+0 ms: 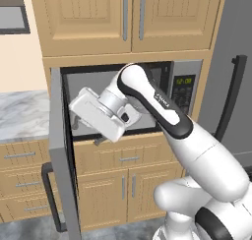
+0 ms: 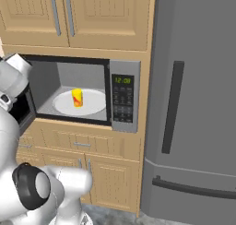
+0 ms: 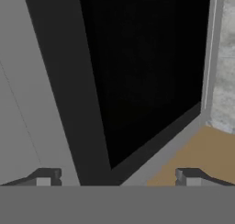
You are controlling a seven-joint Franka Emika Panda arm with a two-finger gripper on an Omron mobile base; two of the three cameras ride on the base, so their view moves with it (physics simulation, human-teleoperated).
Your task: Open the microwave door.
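Gripper (image 3: pixel 114 177) jaws stand spread wide and hold nothing, pointing in the hand view at the black inner glass of the microwave door (image 3: pixel 137 67), which in the left base view swings fully out to the left, while the right base view shows the microwave (image 2: pixel 124 97) cavity with a yellow can (image 2: pixel 77 97) on its white plate (image 2: pixel 94 104).

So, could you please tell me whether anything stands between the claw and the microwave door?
Nothing visible does: the open claw faces the inner side of the microwave door, which is already swung wide open, with only a clear gap between.
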